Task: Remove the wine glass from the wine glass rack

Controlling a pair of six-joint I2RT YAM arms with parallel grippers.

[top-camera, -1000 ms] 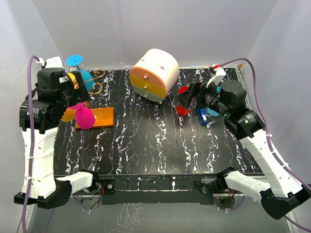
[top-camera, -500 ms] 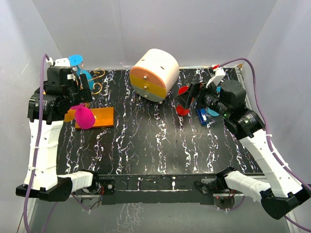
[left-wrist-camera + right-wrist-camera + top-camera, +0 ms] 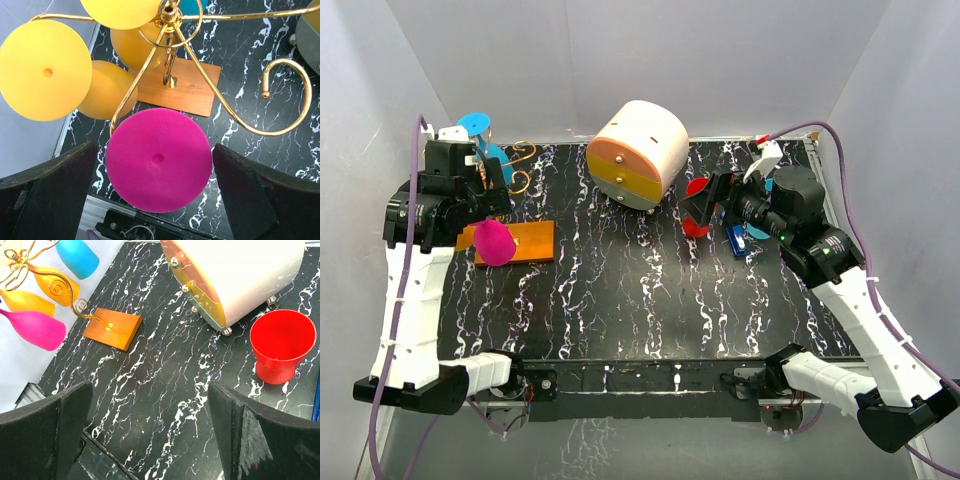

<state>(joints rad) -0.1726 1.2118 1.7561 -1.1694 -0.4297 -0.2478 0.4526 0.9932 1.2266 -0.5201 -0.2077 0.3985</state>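
Magenta wine glass [image 3: 158, 159] hanging on wine glass rack [image 3: 185, 90] at table's [image 3: 650, 290] far-left side, foot facing left wrist camera. Left gripper [image 3: 155, 170] standing spread, fingers [image 3: 55, 190] flanking foot, just beside rim. Yellow glasses [image 3: 45, 70] hanging alongside. Right gripper [image 3: 150, 430] hovering spread, gripping nothing, over red cup [image 3: 281, 345] and drawer box [image 3: 245, 275].

Left gripper [image 3: 155, 147] and right gripper [image 3: 150, 386] — both agape.

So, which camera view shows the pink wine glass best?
The left wrist view: the pink wine glass fills the centre, round foot facing the camera. The right wrist view shows its bowl sideways, small, at the left edge; the top external view, small beside the left arm.
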